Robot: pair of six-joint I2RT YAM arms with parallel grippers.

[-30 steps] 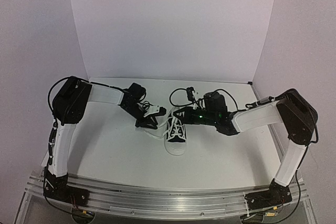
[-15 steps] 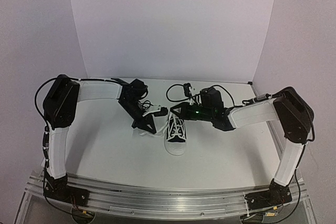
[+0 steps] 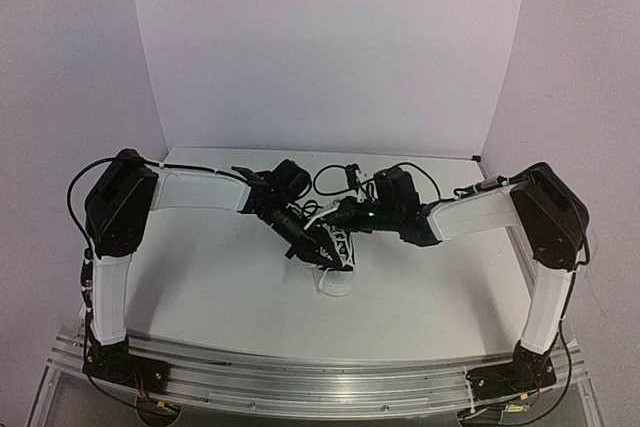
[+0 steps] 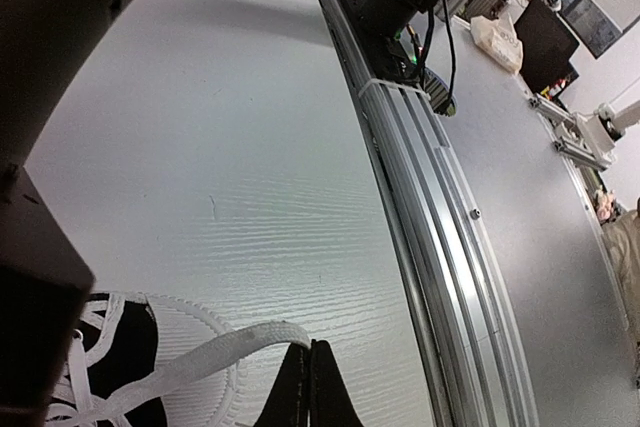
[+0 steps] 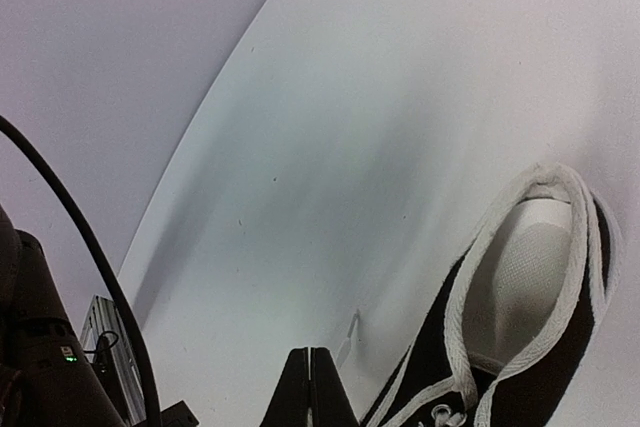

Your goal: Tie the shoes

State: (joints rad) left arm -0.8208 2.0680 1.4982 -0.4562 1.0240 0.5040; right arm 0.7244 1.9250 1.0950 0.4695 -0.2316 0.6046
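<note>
since a knot likely needs the ends crossed, the left gripper point(image 4: 309, 349) pinches a white lace point(image 4: 215, 357) over the sneaker point(image 3: 335, 279) at the middle of the table point(image 3: 430, 282); the right gripper point(image 5: 311, 355), just beyond, is closed, its hold unclear.

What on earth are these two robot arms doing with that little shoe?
Two robot arms are trying to tie a small black sneaker on a white table. The left pincer is shut, and a white lace runs right up to its tips, so it seems to be pinching it. The right pincer is shut too, beside the shoe's heel opening; whether it holds anything is unclear.
</note>
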